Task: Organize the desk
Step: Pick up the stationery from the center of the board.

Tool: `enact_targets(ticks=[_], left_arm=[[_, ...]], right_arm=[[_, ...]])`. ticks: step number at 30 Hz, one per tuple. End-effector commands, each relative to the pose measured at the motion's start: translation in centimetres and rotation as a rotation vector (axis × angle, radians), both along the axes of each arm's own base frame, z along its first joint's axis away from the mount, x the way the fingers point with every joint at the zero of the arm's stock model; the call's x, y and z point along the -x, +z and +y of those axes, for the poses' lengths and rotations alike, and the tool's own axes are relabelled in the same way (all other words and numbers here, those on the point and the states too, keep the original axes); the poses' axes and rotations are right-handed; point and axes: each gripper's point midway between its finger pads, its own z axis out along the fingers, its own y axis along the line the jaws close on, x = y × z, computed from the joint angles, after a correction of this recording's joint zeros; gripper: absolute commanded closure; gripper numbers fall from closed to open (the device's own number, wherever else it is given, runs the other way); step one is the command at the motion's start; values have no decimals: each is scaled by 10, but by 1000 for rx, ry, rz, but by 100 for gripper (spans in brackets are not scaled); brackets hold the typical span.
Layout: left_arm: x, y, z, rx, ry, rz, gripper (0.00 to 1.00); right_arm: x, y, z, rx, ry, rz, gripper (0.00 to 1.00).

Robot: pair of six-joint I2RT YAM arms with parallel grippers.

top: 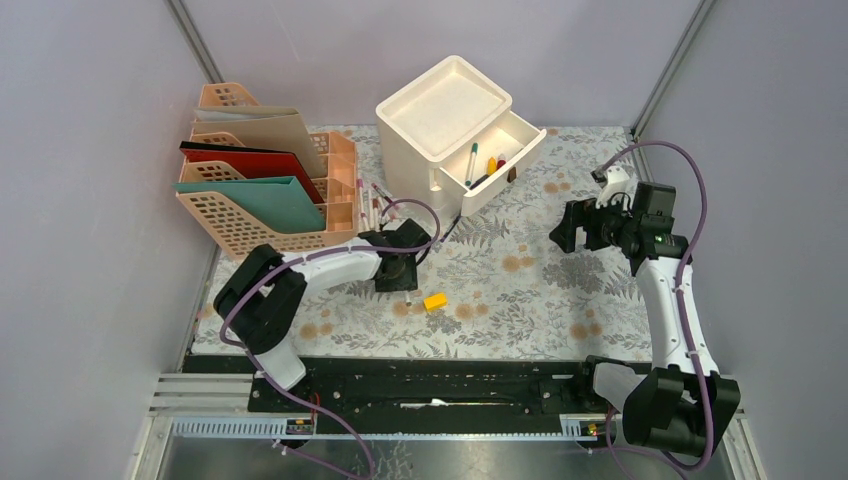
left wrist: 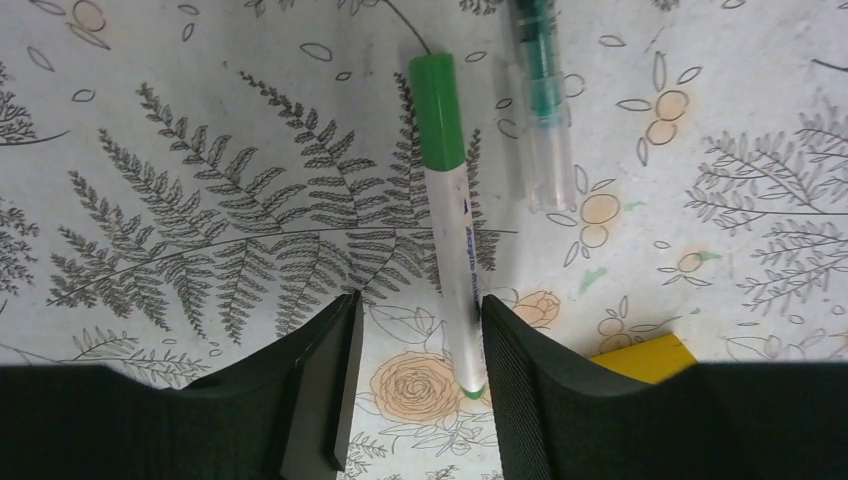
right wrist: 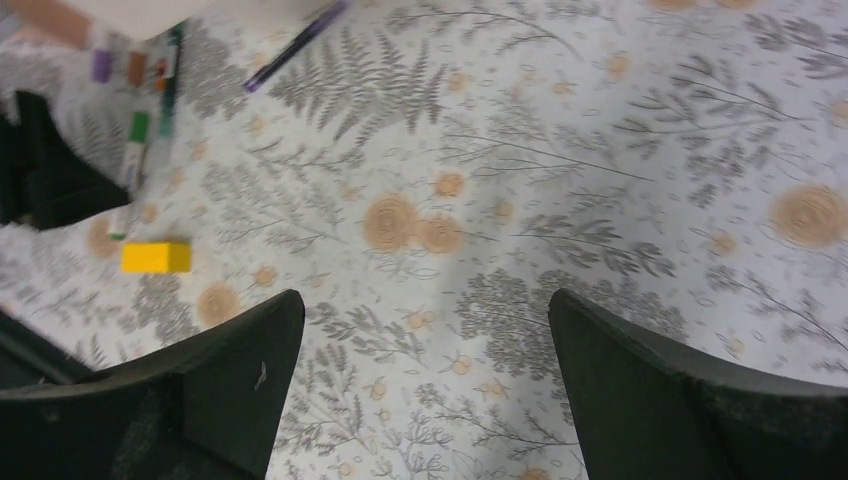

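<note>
The desk (top: 520, 290) is covered in pale fern-and-flower cloth. My left gripper (top: 398, 268) is low over it, open, jaws either side of the tail of a white marker with a green cap (left wrist: 450, 230). The marker lies flat on the cloth, close against the right finger (left wrist: 520, 380), with a gap to the left finger. A clear pen with green ink (left wrist: 545, 110) lies beside it. A yellow block (top: 435, 301) sits just right of this gripper. My right gripper (top: 575, 225) hovers open and empty over the right of the desk (right wrist: 480, 200).
A white drawer box (top: 445, 110) stands at the back, its drawer (top: 495, 160) open with several pens inside. A peach file organizer (top: 260, 180) with folders stands back left, pens (top: 365, 205) lying beside it. A purple pen (right wrist: 295, 45) lies near the box.
</note>
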Motion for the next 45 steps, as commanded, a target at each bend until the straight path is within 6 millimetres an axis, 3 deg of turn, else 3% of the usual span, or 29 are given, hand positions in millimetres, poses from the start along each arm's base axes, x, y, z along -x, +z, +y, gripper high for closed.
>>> enact_targets(ticks=[1, 4, 10, 16, 26, 31, 33, 41, 45], left_arm=[[-1, 0, 8, -53, 35, -7, 52], [2, -9, 10, -70, 28, 18, 65], [6, -16, 15, -97, 8, 33, 100], [1, 5, 16, -59, -16, -47, 100], [-2, 67, 4, 152, -75, -247, 100], [4, 107, -14, 348, -186, -393, 100], [5, 129, -21, 424, -236, -463, 100], [10, 216, -54, 703, -358, -656, 100], [10, 257, -71, 817, -391, -717, 100]], right_arm=[[-17, 4, -33, 90, -198, -39, 1], [-16, 4, -26, 56, -182, -35, 1], [-16, 7, -22, 39, -160, -41, 1], [-3, 17, 6, -56, -7, -42, 1], [20, 40, 51, -280, 216, -8, 1], [47, 61, 82, -485, 412, 0, 1], [50, 62, 93, -489, 441, -1, 1], [33, 64, 132, -461, 387, 91, 1], [25, 86, 146, -548, 378, 105, 1]])
